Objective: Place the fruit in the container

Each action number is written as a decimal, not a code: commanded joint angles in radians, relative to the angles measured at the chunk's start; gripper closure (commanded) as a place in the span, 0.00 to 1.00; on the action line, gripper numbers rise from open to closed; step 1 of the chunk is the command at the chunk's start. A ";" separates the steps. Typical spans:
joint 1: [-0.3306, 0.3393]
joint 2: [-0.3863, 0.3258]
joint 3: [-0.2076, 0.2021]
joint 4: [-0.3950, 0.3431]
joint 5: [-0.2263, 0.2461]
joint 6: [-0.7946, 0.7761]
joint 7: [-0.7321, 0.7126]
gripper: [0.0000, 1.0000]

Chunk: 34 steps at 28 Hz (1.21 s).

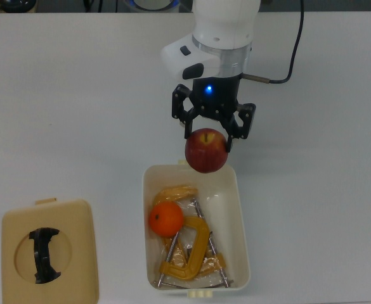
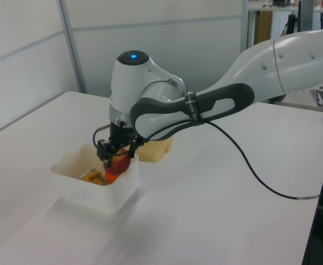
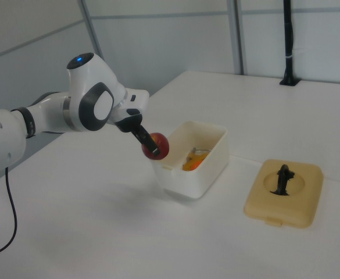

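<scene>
So you're mid-carry right now: the black two-finger gripper (image 1: pixel 212 130) is clamped on the dark red apple with the yellow patch (image 1: pixel 206 151), holding it up in the air, clear of the white table (image 1: pixel 77 95). In the top view the apple hangs right under the gripper, over the near short end of the cream-white rectangular plastic tub (image 1: pixel 241 215), basically straddling the rim rather than sitting over the middle.

Below and a bit further along from the gripper, inside the tub, you've already got the bright orange round fruit (image 1: pixel 166 219) sitting next to a yellow metal C-clamp (image 1: pixel 191 250). The flat tan square lid with the black handle (image 1: pixel 49 250) is well off to the side, not in your way.

My read: one fruit done, this is the second one on its way in. For the next move I'd push further over the tub's open space before letting go, otherwise the apple could clip the rim and roll out. There looks to be free room beside the orange, along the top view's right wall.
</scene>
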<state>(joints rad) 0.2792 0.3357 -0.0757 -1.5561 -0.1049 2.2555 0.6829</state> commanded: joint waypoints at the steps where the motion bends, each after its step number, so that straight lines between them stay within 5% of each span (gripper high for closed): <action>1: 0.011 0.055 -0.041 0.025 0.005 0.111 0.101 1.00; 5: 0.012 0.103 -0.067 0.047 -0.002 0.167 0.170 1.00; 6: 0.014 0.114 -0.070 0.056 -0.009 0.173 0.187 0.92; 7: 0.015 0.123 -0.073 0.065 -0.024 0.173 0.202 0.76; 8: 0.017 0.132 -0.073 0.073 -0.067 0.173 0.231 0.02; 12: 0.017 0.134 -0.072 0.073 -0.114 0.173 0.279 0.00; 21: 0.011 0.100 -0.072 0.064 -0.098 0.158 0.187 0.00; 23: 0.009 0.086 -0.070 0.054 -0.078 0.116 0.127 0.00; 30: 0.000 0.062 -0.101 0.065 0.154 -0.198 -0.358 0.00; 34: 0.000 0.037 -0.128 0.067 0.152 -0.298 -0.465 0.00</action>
<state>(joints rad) 0.2789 0.4195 -0.1643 -1.4812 0.0120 2.0807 0.3872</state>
